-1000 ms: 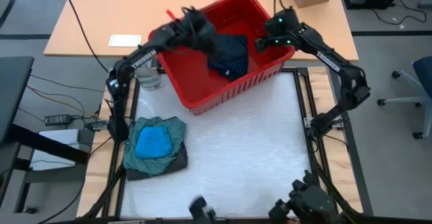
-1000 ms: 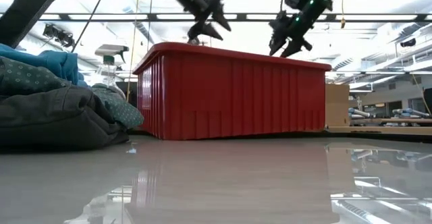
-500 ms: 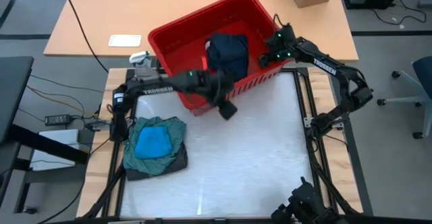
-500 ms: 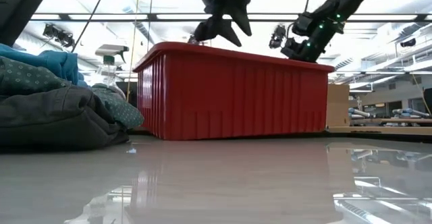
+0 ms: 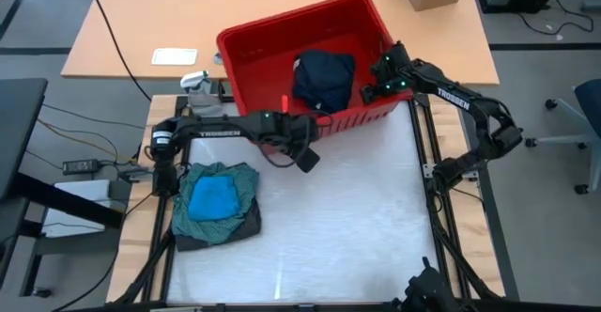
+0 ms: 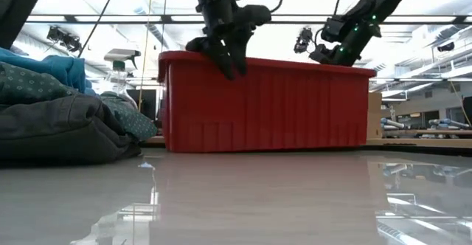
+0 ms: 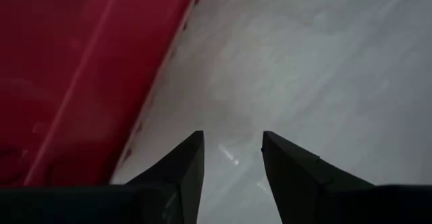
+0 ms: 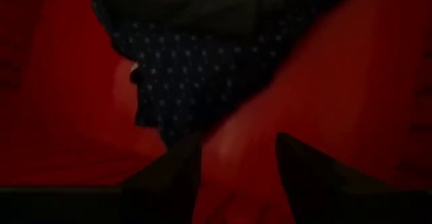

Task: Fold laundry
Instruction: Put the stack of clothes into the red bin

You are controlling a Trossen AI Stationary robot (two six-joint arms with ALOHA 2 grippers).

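1. High view: we see the red bin (image 5: 282,44) at the far side of the bench (image 5: 357,209), with the navy dotted piece (image 5: 324,79) bunched inside it. The left tool (image 5: 307,158) hangs over the bench just in front of the bin's near wall. The right tool (image 5: 374,85) sits at the bin's right near corner, beside the navy piece. A folded stack lies at the bench's left edge: the small bright blue piece (image 5: 212,198) on the teal-green shirt (image 5: 242,179), over the dark grey piece (image 5: 246,226). A spray bottle (image 5: 200,84) stands left of the bin.
2. Low view: we see the left tool (image 6: 228,57) pointing down before the bin's rim.
3. Left wrist view: fingers (image 7: 185,166) stand parted, nothing between them.
4. Right wrist view: fingers (image 8: 304,163) stand parted and empty, aimed at the navy piece (image 8: 196,69).
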